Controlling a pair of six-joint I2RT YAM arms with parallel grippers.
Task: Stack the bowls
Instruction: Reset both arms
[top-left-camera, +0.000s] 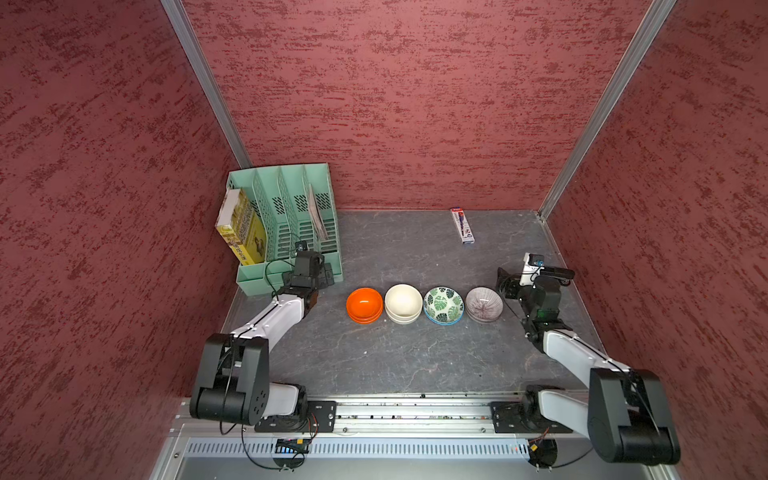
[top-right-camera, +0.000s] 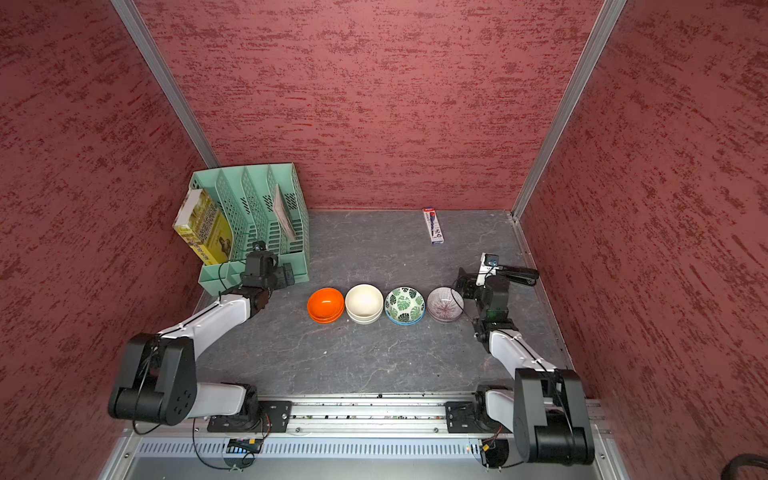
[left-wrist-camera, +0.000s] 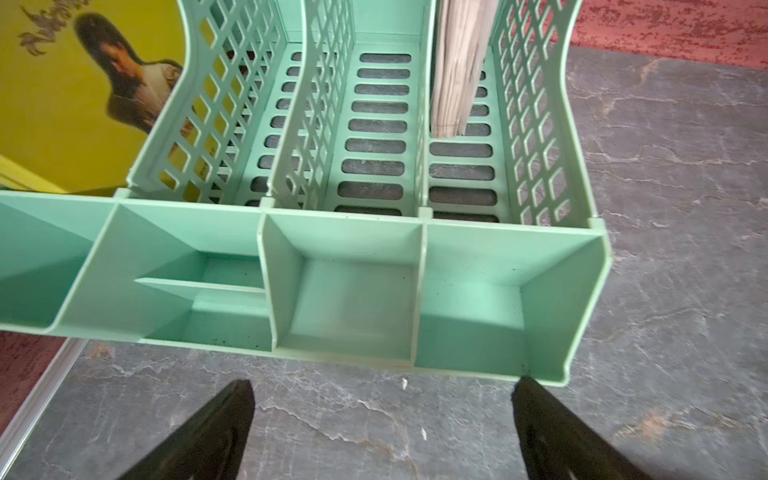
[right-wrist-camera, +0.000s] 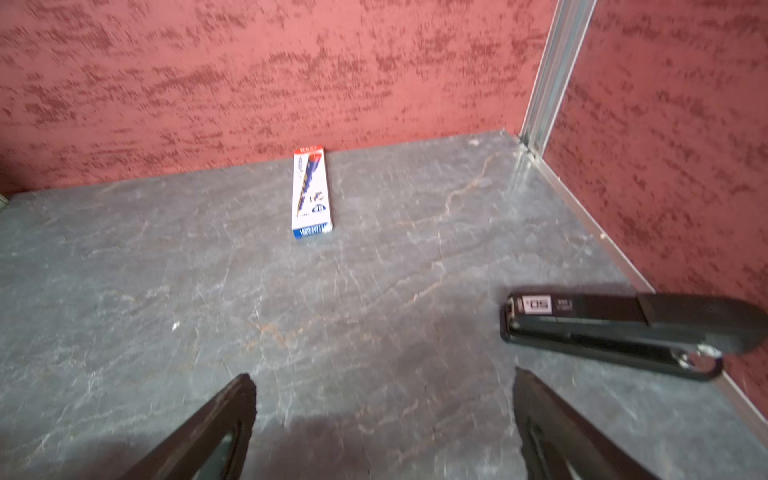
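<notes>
1. Four bowl stacks stand touching in one row mid-table (top-left-camera: 395, 361): orange bowls (top-left-camera: 364, 304), cream bowls (top-left-camera: 403, 302) and leaf-print bowls (top-left-camera: 443, 304) each show two nested. The count in the purple bowl stack (top-left-camera: 484, 304) is unclear.
2. Left gripper (left-wrist-camera: 382, 390): fingers wide apart, empty, facing one green file organizer (left-wrist-camera: 345, 232).
3. Right gripper (right-wrist-camera: 384, 382): spread wide, empty, near one stapler (right-wrist-camera: 623, 328) and one pencil box (right-wrist-camera: 311, 193).

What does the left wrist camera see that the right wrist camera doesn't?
Left wrist only: the green desk organizer, a yellow book, and papers standing in one slot. Right wrist only: a slim printed box and a black stapler. Shared: grey table, red wall, and open, empty jaws, on the left gripper and right gripper respectively.
</notes>
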